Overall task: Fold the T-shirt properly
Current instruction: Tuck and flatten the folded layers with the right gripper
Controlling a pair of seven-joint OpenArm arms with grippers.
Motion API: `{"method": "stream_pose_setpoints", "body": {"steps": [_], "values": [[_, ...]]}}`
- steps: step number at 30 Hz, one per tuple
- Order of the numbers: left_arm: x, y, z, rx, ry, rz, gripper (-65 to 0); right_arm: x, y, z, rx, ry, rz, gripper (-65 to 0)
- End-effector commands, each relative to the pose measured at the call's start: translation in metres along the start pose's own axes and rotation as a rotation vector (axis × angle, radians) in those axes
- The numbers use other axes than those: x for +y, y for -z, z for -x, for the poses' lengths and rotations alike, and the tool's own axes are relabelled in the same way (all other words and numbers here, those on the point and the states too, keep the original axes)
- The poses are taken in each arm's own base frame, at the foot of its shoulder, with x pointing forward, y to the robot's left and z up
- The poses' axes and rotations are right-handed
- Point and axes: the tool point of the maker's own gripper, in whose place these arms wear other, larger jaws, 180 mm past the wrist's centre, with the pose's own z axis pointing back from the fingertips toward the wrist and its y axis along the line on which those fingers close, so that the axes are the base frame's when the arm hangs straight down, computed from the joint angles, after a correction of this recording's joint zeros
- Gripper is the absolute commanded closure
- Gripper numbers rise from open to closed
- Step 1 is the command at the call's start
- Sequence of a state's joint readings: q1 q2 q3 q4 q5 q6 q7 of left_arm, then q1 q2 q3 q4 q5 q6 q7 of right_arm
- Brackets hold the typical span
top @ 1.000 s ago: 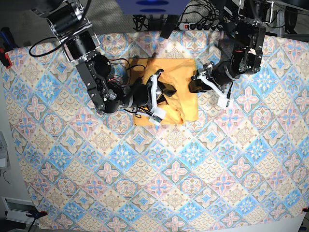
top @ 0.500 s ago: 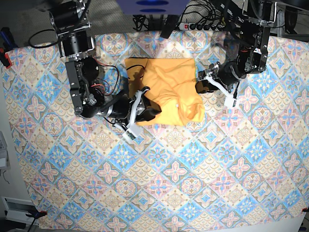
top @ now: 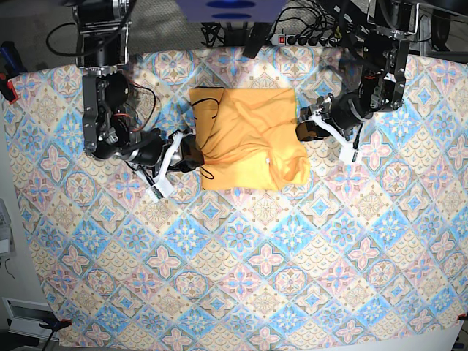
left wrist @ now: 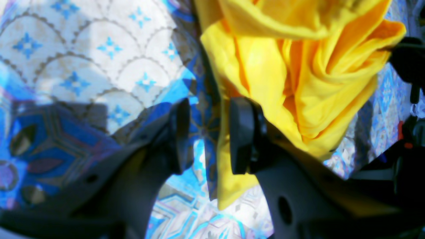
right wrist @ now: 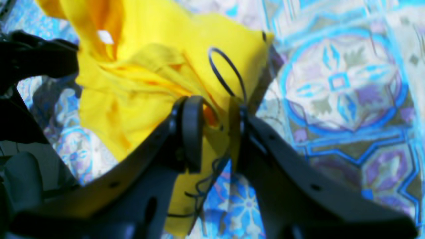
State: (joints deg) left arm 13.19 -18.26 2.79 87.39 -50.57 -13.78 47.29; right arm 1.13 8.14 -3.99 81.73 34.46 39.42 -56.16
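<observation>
The pale orange-yellow T-shirt [top: 248, 139] lies as a rough rectangle at the upper middle of the patterned tablecloth [top: 241, 248]. Its lower right corner is rumpled and a small white tag [top: 268, 159] shows. My right gripper [top: 191, 152] sits at the shirt's left edge. In the right wrist view its jaws [right wrist: 215, 132] stand slightly apart over the T-shirt [right wrist: 139, 93]. My left gripper [top: 301, 130] rests at the shirt's right edge. In the left wrist view its fingers [left wrist: 206, 136] stand apart over the cloth, with the T-shirt [left wrist: 298, 83] touching the right finger.
A thin black cable [right wrist: 225, 73] loops over the shirt near my right gripper. A power strip [top: 307, 38] and tangled cables lie beyond the far table edge. A red clamp [top: 7, 89] holds the tablecloth at the left edge.
My right arm pulled back from over the shirt's middle to its left edge. The fold it carried is now rumpled. My left gripper shifted slightly right and stayed by the right edge.
</observation>
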Motion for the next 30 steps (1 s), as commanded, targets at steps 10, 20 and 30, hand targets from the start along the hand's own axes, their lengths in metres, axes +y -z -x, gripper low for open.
{"method": "stream_pose_setpoints", "body": {"steps": [10,20,30], "values": [[-0.003,-0.003,-0.011,-0.029,0.019,0.012,-20.6,0.008,-0.002,-0.007,-0.040,-0.010,-0.023,-22.3],[-0.003,-0.003,-0.013,-0.033,0.020,0.012,-20.7,0.014,0.001,-0.004,-0.030,-0.015,-0.038,-24.7],[-0.002,-0.003,-0.014,-0.038,0.018,0.010,-20.5,0.039,0.011,-0.008,-0.035,-0.028,-0.122,-0.2]]}}
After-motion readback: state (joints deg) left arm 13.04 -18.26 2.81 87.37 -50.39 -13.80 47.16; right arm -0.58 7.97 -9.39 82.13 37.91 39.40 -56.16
